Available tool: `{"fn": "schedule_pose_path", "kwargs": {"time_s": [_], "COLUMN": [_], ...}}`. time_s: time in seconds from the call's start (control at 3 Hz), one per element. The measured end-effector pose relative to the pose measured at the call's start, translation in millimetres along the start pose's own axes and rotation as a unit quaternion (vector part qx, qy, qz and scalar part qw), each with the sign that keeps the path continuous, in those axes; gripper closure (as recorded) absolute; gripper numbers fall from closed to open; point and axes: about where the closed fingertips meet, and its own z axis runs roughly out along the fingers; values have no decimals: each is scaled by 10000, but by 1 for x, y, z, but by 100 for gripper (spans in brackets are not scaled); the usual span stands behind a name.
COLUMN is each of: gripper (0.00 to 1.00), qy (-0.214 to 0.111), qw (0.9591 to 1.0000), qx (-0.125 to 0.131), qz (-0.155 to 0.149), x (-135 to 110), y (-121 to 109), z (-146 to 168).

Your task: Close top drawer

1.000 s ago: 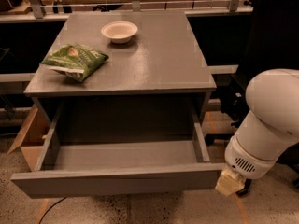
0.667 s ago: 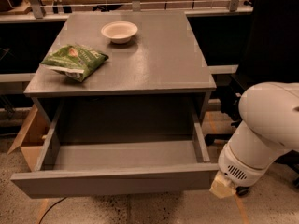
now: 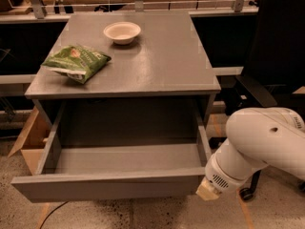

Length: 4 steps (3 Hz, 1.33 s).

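The top drawer (image 3: 106, 189) of the grey cabinet stands pulled far out toward me, its flat grey front low in the view and its grey inside (image 3: 128, 157) bare. My white arm (image 3: 259, 147) comes in from the right. My gripper (image 3: 208, 191), seen only as a beige tip at the arm's end, is at the right end of the drawer front, at or against its corner.
On the cabinet top (image 3: 162, 61) lie a green chip bag (image 3: 76, 61) and a white bowl (image 3: 122, 32). A cardboard box (image 3: 27, 144) stands on the floor at the left. A black chair (image 3: 276, 56) is at the right, and a cable (image 3: 50, 213) lies under the drawer.
My arm has swung left and lower, bringing the gripper tip from beside the drawer to the right end of its front. The drawer looks as far out as before.
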Motion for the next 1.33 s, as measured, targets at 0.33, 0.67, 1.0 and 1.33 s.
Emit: {"fn": "schedule_pose_path", "kwargs": {"time_s": [0.33,0.67,1.0,1.33], "gripper": [100,100,100,100], "qy": [-257,-406,-579,-867], "qw": [9995,9986,9970,9935], "qx": [107,171,259,467], "qz": [-131,-290,-439,-566], "x": [-23,-45,-66,-90], "y": [-4,-5,-9,-18], "z": [14,23,28,28]}}
